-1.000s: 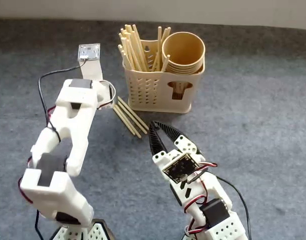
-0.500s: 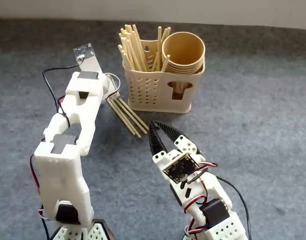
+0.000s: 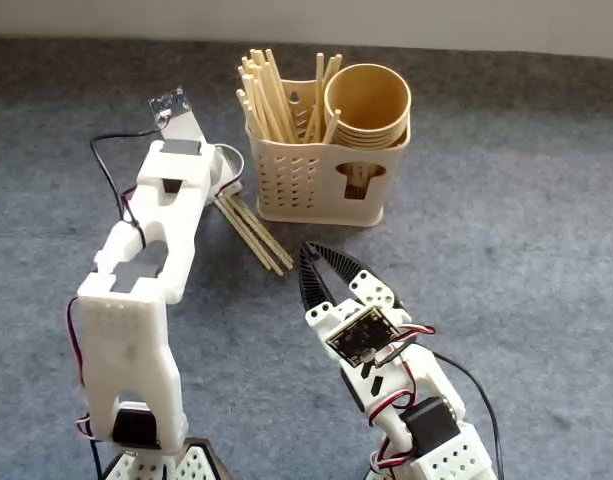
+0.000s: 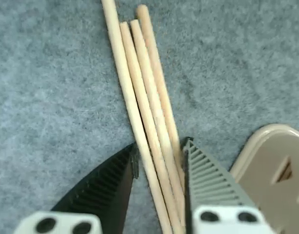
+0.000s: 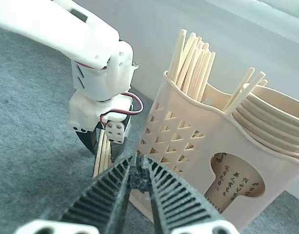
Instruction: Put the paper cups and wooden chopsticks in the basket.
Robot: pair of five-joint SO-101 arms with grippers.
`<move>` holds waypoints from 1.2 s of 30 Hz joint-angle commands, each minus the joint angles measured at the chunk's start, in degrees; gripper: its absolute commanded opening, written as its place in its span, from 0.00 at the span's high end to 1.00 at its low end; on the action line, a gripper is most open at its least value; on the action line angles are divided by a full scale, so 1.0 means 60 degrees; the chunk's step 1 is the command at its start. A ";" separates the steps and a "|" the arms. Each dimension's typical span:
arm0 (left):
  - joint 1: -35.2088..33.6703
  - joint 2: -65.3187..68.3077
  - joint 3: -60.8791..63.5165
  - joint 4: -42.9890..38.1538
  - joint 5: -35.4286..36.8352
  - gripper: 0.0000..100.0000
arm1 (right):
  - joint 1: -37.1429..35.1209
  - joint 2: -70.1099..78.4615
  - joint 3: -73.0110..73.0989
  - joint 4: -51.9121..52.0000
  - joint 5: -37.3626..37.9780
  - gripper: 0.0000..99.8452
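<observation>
On the grey carpet (image 3: 506, 230), just beside the basket (image 3: 316, 180) at its corner nearest the left arm (image 3: 151, 270), lies a bundle of four loose chopsticks (image 3: 254, 232), running slantwise away from the basket wall. From the high view the arm's own body hides the fingers working there. The left wrist view gives what that hides: the left gripper (image 4: 161, 144) stands open astride the bundle, the dark finger on one side with a sliver of carpet between it and the sticks, the pale finger on the other side right against the outermost stick. The jaws are not clamped. A rounded corner of the basket shows just past the pale finger. The right wrist view looks across at the same spot from the side, the sticks passing between the left arm's fingers down at the carpet. It also shows the right gripper (image 5: 138, 169) with its fingertips together and nothing between them, near the basket's front. Inside the basket sit the stacked paper cups (image 3: 368, 105) and a sheaf of standing chopsticks (image 3: 271, 95). Against a second ago, the left arm has stretched forward and lowered over the bundle; the right arm has kept still
</observation>
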 commanded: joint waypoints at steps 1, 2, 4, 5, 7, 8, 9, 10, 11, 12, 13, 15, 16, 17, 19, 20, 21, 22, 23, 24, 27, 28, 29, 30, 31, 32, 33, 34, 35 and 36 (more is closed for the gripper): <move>-0.0418 -0.0007 -0.0198 0.0132 0.0000 0.99 | 0.0051 -0.0081 0.0930 0.0051 0.0103 0.99; -0.0491 0.0007 -0.0183 0.0161 0.0000 1.00 | 0.0051 -0.0081 0.0930 0.0051 0.0103 0.99; -0.0623 0.0007 -0.0125 0.0366 0.0000 0.99 | 0.0051 -0.0081 0.0930 0.0051 0.0103 0.99; -0.0725 0.0007 -0.0168 0.0601 0.0000 0.99 | 0.0051 -0.0081 0.0930 0.0051 0.0103 0.99; -0.0945 -0.0051 -0.0183 0.1099 0.0000 0.99 | 0.0051 -0.0081 0.0930 0.0051 0.0103 0.99; -0.1033 -0.0051 -0.0183 0.1363 0.0000 0.99 | 0.0051 -0.0081 0.0930 0.0051 0.0103 0.99; -0.1121 -0.0066 -0.0183 0.1670 0.0000 0.99 | 0.0051 -0.0081 0.0930 0.0051 0.0103 0.99; -0.1194 -0.0081 -0.0198 0.1978 0.0000 0.99 | 0.0051 -0.0081 0.0930 0.0051 0.0103 0.99; -0.1253 -0.0081 -0.0300 0.2300 0.0000 0.99 | 0.0051 -0.0081 0.0930 0.0051 0.0103 0.99; -0.1282 -0.0110 -0.0491 0.2652 0.0000 0.99 | 0.0051 -0.0081 0.0930 0.0051 0.0103 0.99; -0.1267 -0.0154 -0.0696 0.3062 0.0000 0.99 | 0.0051 -0.0081 0.0930 0.0051 0.0103 0.99; -0.1238 -0.0256 -0.1136 0.3839 0.0000 0.99 | 0.0051 -0.0081 0.0930 0.0051 0.0103 0.99; -0.1253 -0.0330 -0.1385 0.4293 0.0000 0.99 | 0.0051 -0.0081 0.0930 0.0051 0.0103 0.99; -0.1267 -0.0374 -0.1648 0.4703 0.0000 0.99 | 0.0051 -0.0081 0.0930 0.0051 0.0103 0.99; -0.1267 -0.0374 -0.2147 0.5436 0.0000 0.99 | 0.0051 -0.0081 0.0930 0.0051 0.0103 0.99; -0.1267 -0.0344 -0.2352 0.5714 0.0000 0.99 | 0.0051 -0.0081 0.0930 0.0051 0.0103 0.99; -0.1267 -0.0286 -0.2498 0.5934 0.0000 0.97 | 0.0051 -0.0081 0.0930 0.0051 0.0103 0.99; -0.1253 -0.0227 -0.2615 0.6125 0.0000 0.94 | 0.0051 -0.0081 0.0930 0.0051 0.0103 0.99; -0.1253 -0.0154 -0.2689 0.6256 0.0000 0.90 | 0.0051 -0.0081 0.0930 0.0051 0.0103 0.99; -0.1253 -0.0066 -0.2747 0.6330 0.0000 0.85 | 0.0051 -0.0081 0.0930 0.0051 0.0103 0.99; -0.1267 0.0037 -0.2747 0.6388 0.0000 0.75 | 0.0051 -0.0081 0.0930 0.0051 0.0103 0.99; -0.1267 0.0037 -0.2747 0.6388 0.0000 0.73 | 0.0051 -0.0081 0.0930 0.0051 0.0103 0.99; -0.1282 0.0037 -0.2747 0.6388 0.0000 0.73 | 0.0051 -0.0081 0.0930 0.0051 0.0103 0.99; -0.1282 0.0037 -0.2747 0.6388 0.0000 0.73 | 0.0051 -0.0081 0.0930 0.0051 0.0103 0.99; -0.1282 0.0037 -0.2747 0.6388 0.0000 0.73 | 0.0051 -0.0081 0.0930 0.0051 0.0103 0.99; -0.1282 0.0037 -0.2747 0.6388 0.0000 0.73 | 0.0051 -0.0081 0.0930 0.0051 0.0103 0.99; -0.1282 0.0037 -0.2747 0.6388 0.0000 0.73 | 0.0051 -0.0081 0.0930 0.0051 0.0103 0.99; -0.1282 0.0037 -0.2747 0.6388 0.0000 0.73 | 0.0051 -0.0081 0.0930 0.0051 0.0103 0.99; -0.1282 0.0037 -0.2747 0.6388 0.0000 0.73 | 0.0051 -0.0081 0.0930 0.0051 0.0103 0.99; -0.1282 0.0037 -0.2747 0.6388 0.0000 0.73 | 0.0051 -0.0081 0.0930 0.0051 0.0103 0.99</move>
